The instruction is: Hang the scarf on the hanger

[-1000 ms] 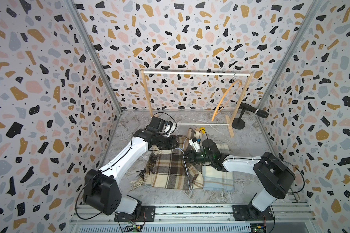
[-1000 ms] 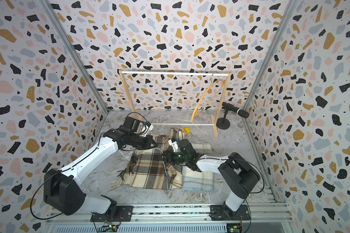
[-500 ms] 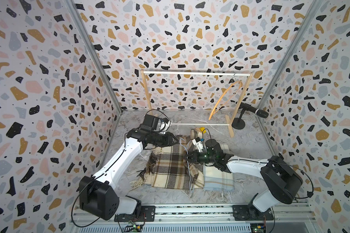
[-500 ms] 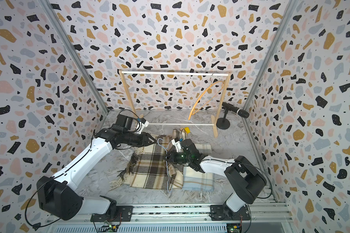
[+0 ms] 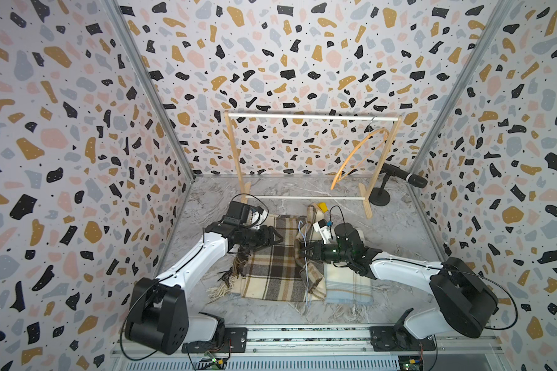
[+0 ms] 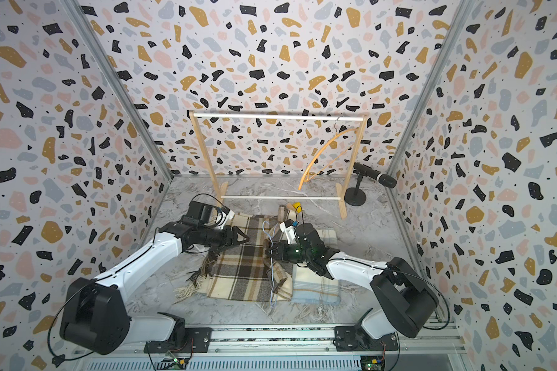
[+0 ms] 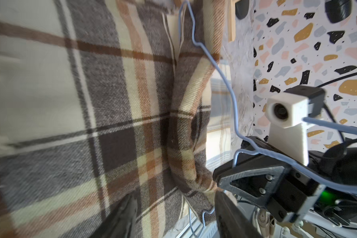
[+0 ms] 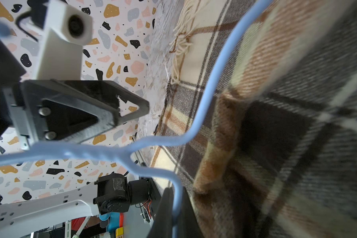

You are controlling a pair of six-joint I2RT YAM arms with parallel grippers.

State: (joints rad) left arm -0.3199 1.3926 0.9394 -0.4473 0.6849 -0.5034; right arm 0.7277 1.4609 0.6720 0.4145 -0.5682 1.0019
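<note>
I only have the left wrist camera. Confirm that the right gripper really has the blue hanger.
Observer: It does. In the right wrist view the blue hanger runs between the closed fingers of the right gripper.
Operator: Tell me where the rack is.
Observer: In both top views the rack stands at the back of the table, beyond the plaid scarf. A wooden hanger hangs near its end on the right arm's side.
Operator: Find the scarf's fringed end.
Observer: The fringed end lies on the left arm's side, toward the front.
</note>
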